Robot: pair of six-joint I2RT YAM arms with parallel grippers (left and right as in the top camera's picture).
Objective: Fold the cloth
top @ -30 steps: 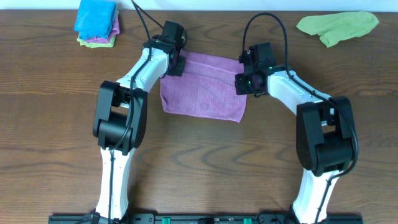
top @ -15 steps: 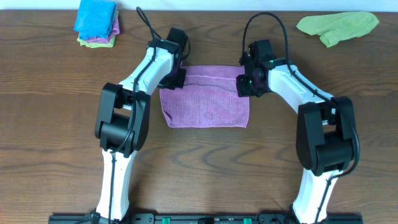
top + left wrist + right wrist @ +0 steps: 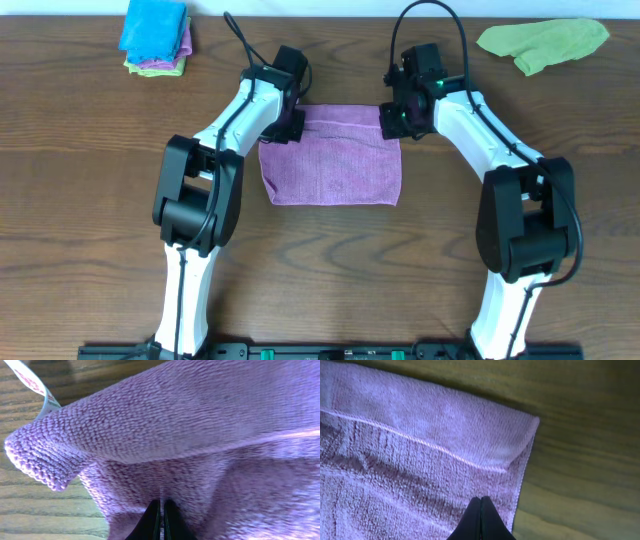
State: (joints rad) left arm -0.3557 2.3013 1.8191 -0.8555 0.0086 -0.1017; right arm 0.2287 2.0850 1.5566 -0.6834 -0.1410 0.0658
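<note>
**Two claws closed near the far corners of the purple cloth**

The cloth (image 3: 332, 160) lay mid-table, spread as a squarish rectangle between the two arms. The left claw (image 3: 288, 128) sat at its far left corner and the right claw (image 3: 392, 125) at its far right corner. That pairing suited carrying one whole edge at once, so the fold would land straight rather than skewed.

Both claws were closed, tips together. At the left one, the wrist view showed the fabric humped up and bunched around the tips, which looked like a pinch on the corner. A white tag (image 3: 31, 382) stuck out beside that hump. The right tips were raised over flat fabric just inside the right edge; whether they held a layer could not be told.

A narrow strip along the far edge was doubled over, its hem showing as a pale line. The weave was nubbly, looped and soft, likely to sag and drag when lifted. The table (image 3: 90, 200) was dark wood grain. A green cloth (image 3: 545, 42) and a small stack topped by a blue cloth (image 3: 153, 25) lay well apart at the far corners.
</note>
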